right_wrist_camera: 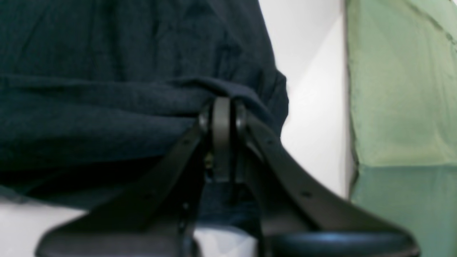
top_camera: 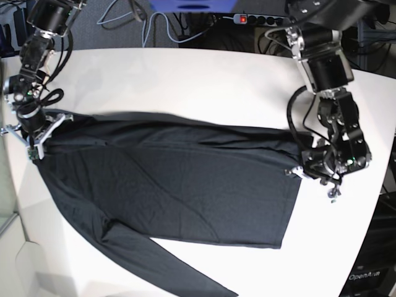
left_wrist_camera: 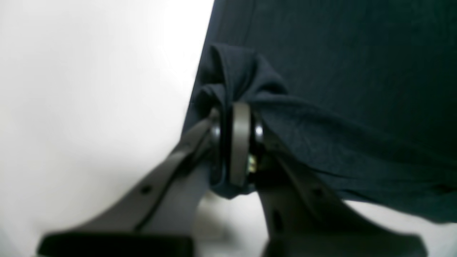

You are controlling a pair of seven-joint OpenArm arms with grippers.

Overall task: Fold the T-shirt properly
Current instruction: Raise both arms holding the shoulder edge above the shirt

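Observation:
The black T-shirt (top_camera: 185,185) lies spread across the white table (top_camera: 185,80), one long sleeve trailing toward the front edge. On the right of the base view my left gripper (top_camera: 296,172) is shut on the shirt's edge. The left wrist view shows its fingers (left_wrist_camera: 240,142) pinched on a bunched fold of the fabric (left_wrist_camera: 357,71), lifted slightly off the table. At the far left of the base view my right gripper (top_camera: 42,137) is shut on the opposite edge. The right wrist view shows that gripper (right_wrist_camera: 221,114) clamped over a ridge of cloth (right_wrist_camera: 107,107).
A power strip (top_camera: 247,18) and cables lie on the floor behind the table. A green panel (right_wrist_camera: 403,107) stands just past the table's edge beside the right gripper. The table's curved right edge (top_camera: 380,204) runs close to the left arm.

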